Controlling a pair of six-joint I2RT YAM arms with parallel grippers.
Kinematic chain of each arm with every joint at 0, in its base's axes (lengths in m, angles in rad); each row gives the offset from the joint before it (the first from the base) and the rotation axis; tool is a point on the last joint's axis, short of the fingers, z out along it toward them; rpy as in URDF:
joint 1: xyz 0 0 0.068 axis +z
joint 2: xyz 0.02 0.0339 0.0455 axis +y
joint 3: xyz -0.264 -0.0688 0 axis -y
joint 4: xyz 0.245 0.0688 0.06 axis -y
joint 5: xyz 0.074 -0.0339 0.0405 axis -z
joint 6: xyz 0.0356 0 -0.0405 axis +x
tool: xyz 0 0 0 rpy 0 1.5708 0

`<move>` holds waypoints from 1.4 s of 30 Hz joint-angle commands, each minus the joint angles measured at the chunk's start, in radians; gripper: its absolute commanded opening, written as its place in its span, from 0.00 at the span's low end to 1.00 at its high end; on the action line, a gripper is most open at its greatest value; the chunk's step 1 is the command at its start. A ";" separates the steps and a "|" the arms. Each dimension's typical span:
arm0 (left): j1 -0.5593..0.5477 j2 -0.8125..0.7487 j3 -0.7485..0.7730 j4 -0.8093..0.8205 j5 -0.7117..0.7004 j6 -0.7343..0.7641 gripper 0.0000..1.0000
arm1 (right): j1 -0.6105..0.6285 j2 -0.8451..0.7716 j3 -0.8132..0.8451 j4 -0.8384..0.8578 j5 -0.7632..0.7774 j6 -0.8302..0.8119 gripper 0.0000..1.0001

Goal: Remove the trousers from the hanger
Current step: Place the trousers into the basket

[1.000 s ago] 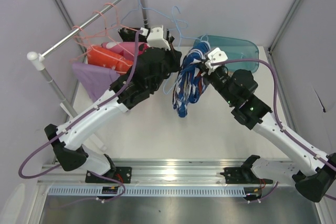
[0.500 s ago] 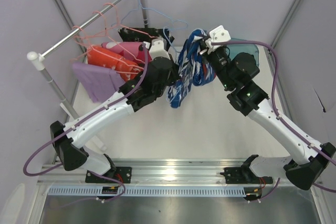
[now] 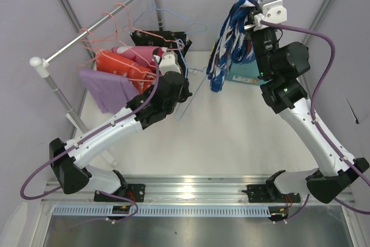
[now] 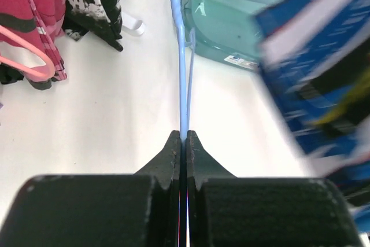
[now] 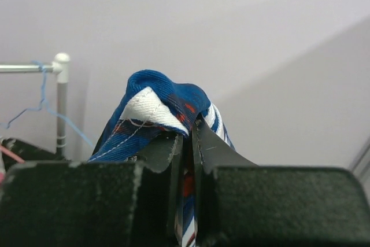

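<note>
Your right pincer (image 5: 188, 126) grips the blue-white-red trousers (image 5: 156, 93), your left pincer (image 4: 182, 136) the blue hanger (image 4: 182, 56); its thin wire may slip.

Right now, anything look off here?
The blue hanger is askew: the left gripper pinches its wire, so it slants instead of hanging straight. The blue trousers hang bunched from the right gripper, apart from it.
</note>
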 commanded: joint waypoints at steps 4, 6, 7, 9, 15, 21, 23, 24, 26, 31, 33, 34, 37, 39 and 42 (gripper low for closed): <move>0.014 -0.053 -0.050 0.066 0.011 -0.006 0.00 | -0.102 0.015 0.163 0.191 0.003 -0.071 0.00; 0.014 -0.066 -0.067 0.094 0.039 0.011 0.00 | -0.167 0.053 0.202 0.142 0.006 -0.075 0.00; 0.013 -0.075 -0.078 0.114 0.048 0.014 0.00 | -0.187 0.069 0.212 0.127 0.008 -0.083 0.00; 0.013 -0.078 -0.079 0.121 0.063 0.030 0.00 | -0.239 0.107 0.218 0.107 0.029 -0.101 0.00; 0.013 -0.087 -0.096 0.127 0.076 0.057 0.00 | -0.290 0.182 0.186 0.110 0.075 -0.276 0.00; 0.013 -0.101 -0.125 0.137 0.093 0.076 0.00 | -0.353 0.268 0.190 0.111 0.109 -0.371 0.00; 0.014 -0.101 -0.128 0.135 0.088 0.076 0.00 | -0.360 0.284 0.187 0.105 0.114 -0.387 0.00; 0.014 -0.103 -0.128 0.135 0.088 0.077 0.00 | -0.369 0.302 0.183 0.104 0.115 -0.408 0.00; 0.013 -0.103 -0.132 0.129 0.080 0.076 0.00 | -0.374 0.328 0.183 0.107 0.144 -0.442 0.00; 0.013 -0.100 -0.132 0.112 0.070 0.071 0.00 | -0.371 0.422 0.190 0.154 0.258 -0.565 0.00; 0.013 -0.100 -0.133 0.109 0.065 0.071 0.00 | -0.368 0.429 0.190 0.163 0.281 -0.583 0.00; 0.013 -0.100 -0.133 0.108 0.065 0.071 0.00 | -0.360 0.434 0.187 0.168 0.285 -0.595 0.00; 0.013 -0.098 -0.130 0.108 0.066 0.074 0.00 | -0.359 0.435 0.183 0.191 0.299 -0.635 0.00; 0.013 -0.098 -0.136 0.109 0.070 0.073 0.00 | -0.369 0.432 0.178 0.185 0.299 -0.626 0.00; 0.013 -0.095 -0.141 0.118 0.079 0.073 0.00 | -0.402 0.420 0.166 0.171 0.275 -0.576 0.00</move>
